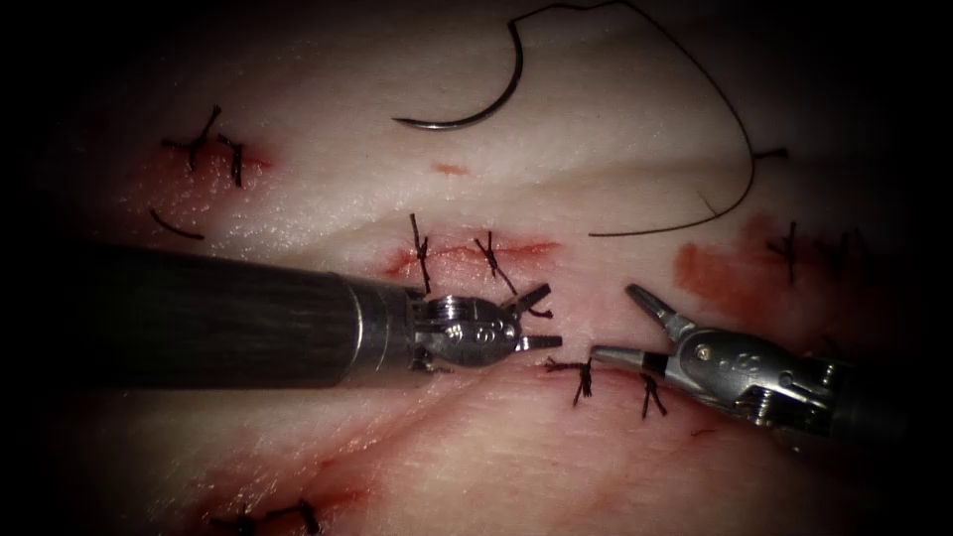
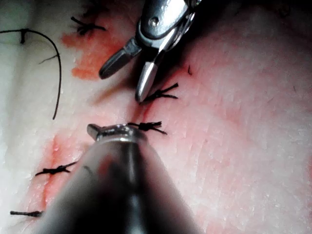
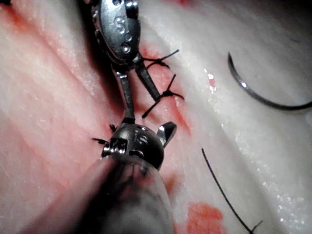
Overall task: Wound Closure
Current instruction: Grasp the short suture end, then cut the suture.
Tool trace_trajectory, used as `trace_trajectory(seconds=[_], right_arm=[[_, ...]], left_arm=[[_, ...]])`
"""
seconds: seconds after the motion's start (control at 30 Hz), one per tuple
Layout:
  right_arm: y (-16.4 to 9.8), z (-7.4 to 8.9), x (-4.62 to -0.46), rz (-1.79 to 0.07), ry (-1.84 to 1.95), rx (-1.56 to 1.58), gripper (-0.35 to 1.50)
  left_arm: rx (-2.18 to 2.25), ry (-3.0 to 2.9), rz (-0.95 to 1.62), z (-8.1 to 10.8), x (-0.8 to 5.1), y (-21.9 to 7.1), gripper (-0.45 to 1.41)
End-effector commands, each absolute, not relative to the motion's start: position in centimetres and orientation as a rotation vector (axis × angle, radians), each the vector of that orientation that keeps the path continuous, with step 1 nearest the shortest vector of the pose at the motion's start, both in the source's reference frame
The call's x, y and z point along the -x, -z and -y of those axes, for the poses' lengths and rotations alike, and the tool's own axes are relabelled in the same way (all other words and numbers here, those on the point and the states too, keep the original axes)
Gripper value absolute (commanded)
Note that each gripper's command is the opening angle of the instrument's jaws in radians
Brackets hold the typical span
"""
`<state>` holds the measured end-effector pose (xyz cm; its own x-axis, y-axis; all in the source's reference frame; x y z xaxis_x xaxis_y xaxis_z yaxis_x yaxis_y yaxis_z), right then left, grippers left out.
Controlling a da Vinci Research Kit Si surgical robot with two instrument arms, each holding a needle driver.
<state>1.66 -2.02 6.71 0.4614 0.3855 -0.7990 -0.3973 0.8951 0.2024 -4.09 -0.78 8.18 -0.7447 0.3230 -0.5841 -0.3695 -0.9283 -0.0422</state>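
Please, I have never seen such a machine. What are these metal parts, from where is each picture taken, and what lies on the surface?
This is a surgical practice robot with two thin arms. The endoscope view looks down on the tissue, pork belly with knotted stitches. The left tool and right tool both stand open and hold nothing. The wrist views ride on each arm, looking along its shaft. The curved needle lies free on the tissue, not in it, its thread trailing to the right. Red fluid stains the surface.
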Motion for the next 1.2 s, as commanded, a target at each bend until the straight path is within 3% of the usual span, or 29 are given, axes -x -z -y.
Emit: trace_trajectory(seconds=[0.03,0.43,0.47,0.5,0.53,0.57,0.73,0.83,0.9,1.2], right_arm=[[-6.73,1.98,-1.75,-0.982,-0.481,0.016,1.16],[-6.72,1.98,-1.76,-0.982,-0.482,0.016,1.16],[-6.72,1.98,-1.76,-0.982,-0.482,0.016,1.14],[-6.72,1.98,-1.76,-0.982,-0.482,0.016,1.14],[-6.72,1.98,-1.76,-0.982,-0.482,0.017,1.14],[-6.73,1.98,-1.77,-0.982,-0.483,0.017,1.14],[-6.75,1.96,-1.74,-0.982,-0.481,0.016,1.11],[-6.77,1.96,-1.71,-0.982,-0.476,0.014,0.94],[-6.78,1.95,-1.71,-0.973,-0.471,0.003,0.93],[-6.91,1.87,-1.77,-1.125,-0.351,-0.018,1.33]], left_arm=[[0.865,-2.637,-0.118,0.74,4.15,-8.26,0.22],[0.853,-2.641,-0.149,0.70,4.23,-8.49,0.12],[0.853,-2.646,-0.152,0.71,4.23,-8.48,-0.12],[0.853,-2.646,-0.152,0.71,4.23,-8.48,-0.12],[0.854,-2.646,-0.151,0.72,4.23,-8.47,-0.38],[0.856,-2.651,-0.151,0.74,4.21,-8.44,-0.45],[0.864,-2.663,-0.144,0.76,4.16,-8.35,-0.45],[0.864,-2.666,-0.134,0.74,4.11,-8.30,-0.45],[0.869,-2.667,-0.133,0.73,4.06,-8.28,-0.45],[1.076,-2.693,-0.047,0.63,3.77,-8.25,-0.45]])
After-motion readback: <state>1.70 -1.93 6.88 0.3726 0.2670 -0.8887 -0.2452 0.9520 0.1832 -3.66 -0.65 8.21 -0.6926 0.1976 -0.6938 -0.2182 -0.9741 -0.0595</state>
